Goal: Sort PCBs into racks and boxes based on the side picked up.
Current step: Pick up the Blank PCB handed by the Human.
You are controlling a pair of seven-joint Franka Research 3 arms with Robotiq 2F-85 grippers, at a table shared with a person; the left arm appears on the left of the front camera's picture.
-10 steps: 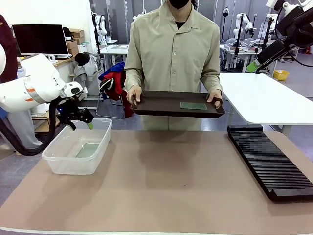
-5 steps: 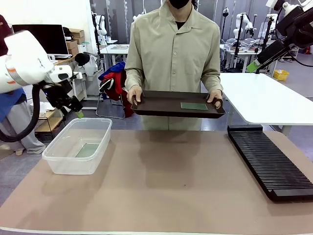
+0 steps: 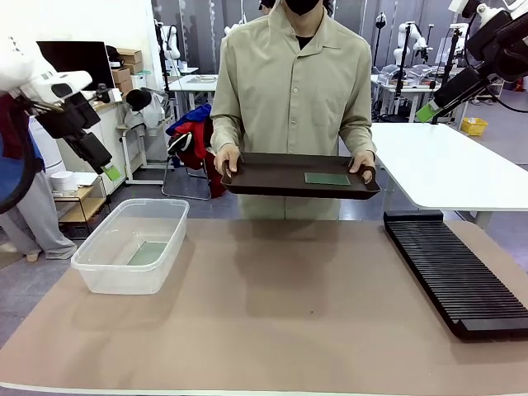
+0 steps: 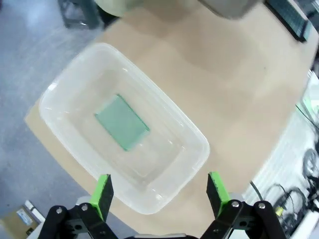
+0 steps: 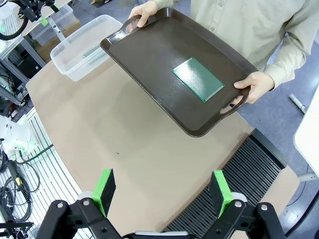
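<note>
One green PCB (image 3: 149, 252) (image 4: 122, 122) lies flat on the bottom of the clear box (image 3: 169, 238) (image 4: 164, 119) (image 5: 67, 42) at the table's left. A second PCB (image 3: 327, 178) (image 5: 198, 79) lies on a dark brown tray (image 3: 272, 175) (image 5: 149, 55) that a person holds by both handles above the far edge. The black slotted rack (image 3: 454, 272) (image 5: 239, 172) lies along the table's right. My left gripper (image 3: 110, 172) (image 4: 160, 192) hangs open and empty high above the box, to its left. My right gripper (image 3: 426, 112) (image 5: 164, 191) stands open, raised high to the right of the tray.
The brown table top (image 3: 280, 313) is bare between box and rack. A white table (image 3: 445, 161) stands behind the rack. Shelves and a monitor (image 3: 74, 62) stand off the left edge.
My left arm has risen out of the box and swung up and to the left, leaving the PCB lying in the box. The right arm and the tray have not moved.
</note>
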